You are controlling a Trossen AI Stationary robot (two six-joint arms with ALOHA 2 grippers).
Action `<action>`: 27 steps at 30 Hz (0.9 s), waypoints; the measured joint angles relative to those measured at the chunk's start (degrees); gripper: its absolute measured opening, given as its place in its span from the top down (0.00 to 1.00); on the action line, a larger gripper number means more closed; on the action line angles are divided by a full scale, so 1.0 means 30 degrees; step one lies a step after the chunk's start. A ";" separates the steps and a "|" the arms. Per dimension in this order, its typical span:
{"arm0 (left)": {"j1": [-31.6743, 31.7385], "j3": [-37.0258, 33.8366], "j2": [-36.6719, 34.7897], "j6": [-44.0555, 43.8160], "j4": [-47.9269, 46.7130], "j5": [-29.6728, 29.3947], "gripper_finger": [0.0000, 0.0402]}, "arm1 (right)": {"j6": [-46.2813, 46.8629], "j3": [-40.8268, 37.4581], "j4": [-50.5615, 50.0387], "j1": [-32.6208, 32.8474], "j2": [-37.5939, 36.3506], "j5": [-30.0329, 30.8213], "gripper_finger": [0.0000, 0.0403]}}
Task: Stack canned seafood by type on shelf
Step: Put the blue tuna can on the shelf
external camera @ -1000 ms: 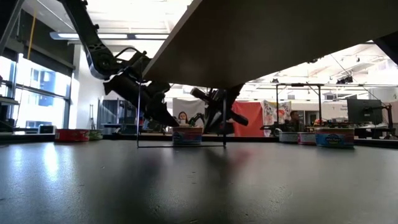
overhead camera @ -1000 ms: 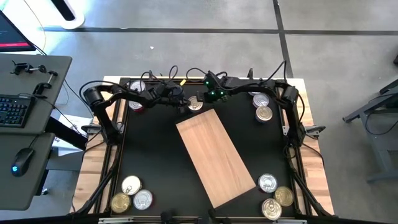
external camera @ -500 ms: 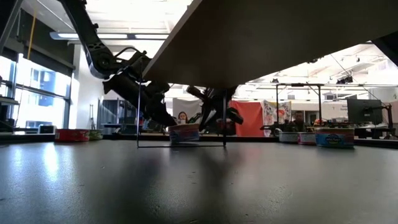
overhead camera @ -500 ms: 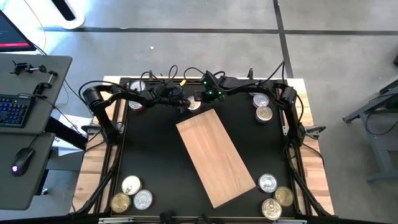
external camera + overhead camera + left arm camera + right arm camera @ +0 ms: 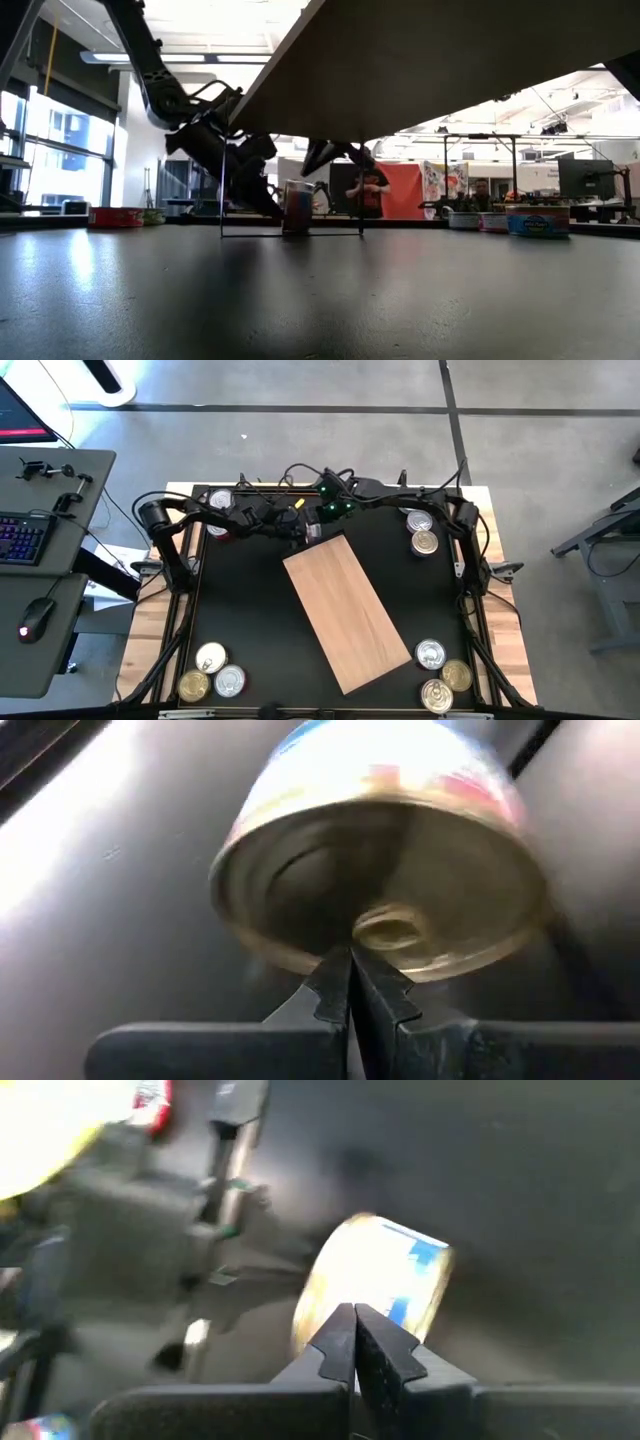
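Observation:
One tin of canned seafood [image 5: 297, 207], gold with a blue and red side label, stands on its edge on the black table by the far end of the wooden shelf [image 5: 345, 610]. Its pull-tab lid [image 5: 380, 910] faces my left gripper [image 5: 350, 958], which is shut and low beside it [image 5: 266, 203]. My right gripper [image 5: 352, 1318] is shut too and hangs just above the tin [image 5: 312, 160], looking down on its side wall [image 5: 375, 1285]. The shelf shows from below in the low view [image 5: 450, 60], raised on thin legs. My left gripper has its shut fingertips [image 5: 338, 982] against the tin's lid, just below the pull tab [image 5: 388, 932]. It comes slanting down from the table's left. The tin stands upright on its rim on the table. My right gripper: whether its shut tips touch the tin's upper side, I cannot tell.
More tins lie flat in groups at the far left [image 5: 220, 500], the far right [image 5: 424, 541], the near left [image 5: 210, 657] and the near right [image 5: 430, 653]. Cables run along the far edge. The shelf's leg [image 5: 222, 180] stands close to my left gripper.
The tin lay flat with its lid up; it has tipped up, through a slant, and now stands on its edge. My right gripper has risen from beside the tin toward the far edge and rolled. Both grippers have stayed shut.

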 joint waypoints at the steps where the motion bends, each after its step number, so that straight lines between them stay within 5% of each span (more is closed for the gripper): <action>1: 0.0068 0.0000 -0.0139 -0.0230 -0.0015 -0.0019 1.00 | -0.0127 0.0108 -0.0165 -0.0009 0.0003 0.0189 1.00; 10: 0.1420 0.0029 -0.2338 0.0376 -0.0804 -0.0094 1.00 | -0.3360 0.3160 -0.3534 -0.0494 -0.0435 0.0792 1.00; 15: 0.2320 0.0029 -0.4506 0.0462 -0.1552 -0.0037 1.00 | -0.4907 0.4066 -0.3530 -0.0624 -0.0427 -0.0556 0.97; 22: 0.3437 0.0036 -0.8036 -0.0795 -0.3728 0.0588 1.00 | -0.7146 0.3878 -0.2146 -0.0353 -0.0147 -0.1370 0.70; 27: 0.3532 0.0036 -0.9693 -0.1680 -0.5328 0.1195 1.00 | -0.5393 0.3864 -0.0017 0.0994 0.0472 0.0890 0.50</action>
